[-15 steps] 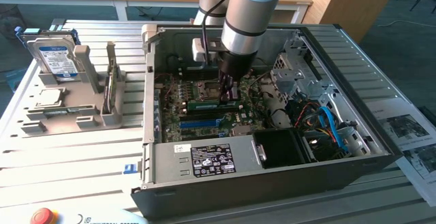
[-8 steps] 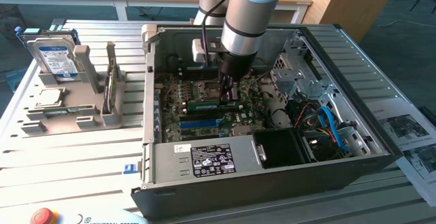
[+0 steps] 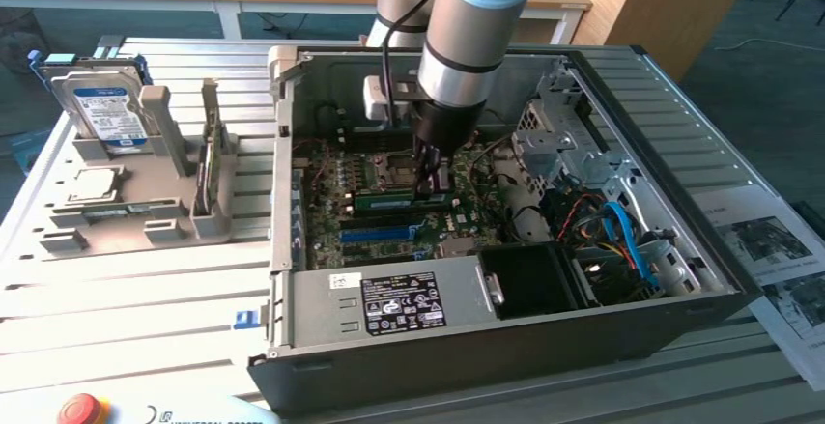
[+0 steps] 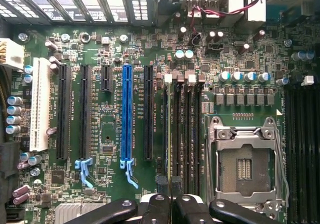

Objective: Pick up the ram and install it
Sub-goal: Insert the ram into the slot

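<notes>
Looking into the open computer case point(image 3: 386, 366), you are seeing the arm reaching straight down over the motherboard point(image 4: 107, 134), with the gripper point(image 3: 432, 184) hanging just above the bank of memory slots point(image 4: 185, 134) beside the bare processor socket point(image 4: 245, 164). Its fingers are sitting drawn almost fully together, and they appear to be pinching the top edge of the ram point(image 3: 386, 193), though you cannot be sure from here whether they are clamping it or only resting on it. The ram is showing as a thin green strip standing on edge right at the fingertips, low against the board and in line with the slots. The relation you are watching is the alignment. The stick's long axis is running parallel to the slots, stretching away from the gripper toward the exterior view's left, so the fingers are sitting nearer one end than the middle. In the wrist view the closed gripper point(image 4: 170, 206) is lining up over the slots nearest the blue connector side of the bank. Whether the stick is fully seated or only resting in the slot mouth is not something you can tell.
</notes>
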Motion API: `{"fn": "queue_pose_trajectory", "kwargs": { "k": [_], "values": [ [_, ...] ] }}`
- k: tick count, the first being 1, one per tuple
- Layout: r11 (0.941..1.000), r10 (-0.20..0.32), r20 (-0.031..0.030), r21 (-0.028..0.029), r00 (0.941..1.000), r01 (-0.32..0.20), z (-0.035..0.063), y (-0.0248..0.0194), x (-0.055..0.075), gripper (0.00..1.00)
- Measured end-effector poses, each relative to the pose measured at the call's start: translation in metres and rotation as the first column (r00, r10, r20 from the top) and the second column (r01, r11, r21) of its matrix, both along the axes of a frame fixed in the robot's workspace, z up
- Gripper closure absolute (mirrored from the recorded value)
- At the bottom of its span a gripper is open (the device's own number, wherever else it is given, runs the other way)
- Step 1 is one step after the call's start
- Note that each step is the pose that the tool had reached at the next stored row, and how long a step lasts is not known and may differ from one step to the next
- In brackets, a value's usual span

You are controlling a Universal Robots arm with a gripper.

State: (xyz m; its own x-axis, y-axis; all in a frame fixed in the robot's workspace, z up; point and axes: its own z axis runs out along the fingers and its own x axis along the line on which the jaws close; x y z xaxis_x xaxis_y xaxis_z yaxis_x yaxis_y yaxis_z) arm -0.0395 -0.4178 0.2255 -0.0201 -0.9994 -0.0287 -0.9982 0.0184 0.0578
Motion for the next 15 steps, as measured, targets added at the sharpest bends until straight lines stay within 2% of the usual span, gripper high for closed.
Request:
{"fn": "queue_pose_trajectory", "kwargs": {
  "k": [15],
  "values": [
    [1.0, 0.0, 0.0, 0.0001, 1.0, 0.0, -0.0021, 0.0, 0.0, 0.88]
  ]
}}
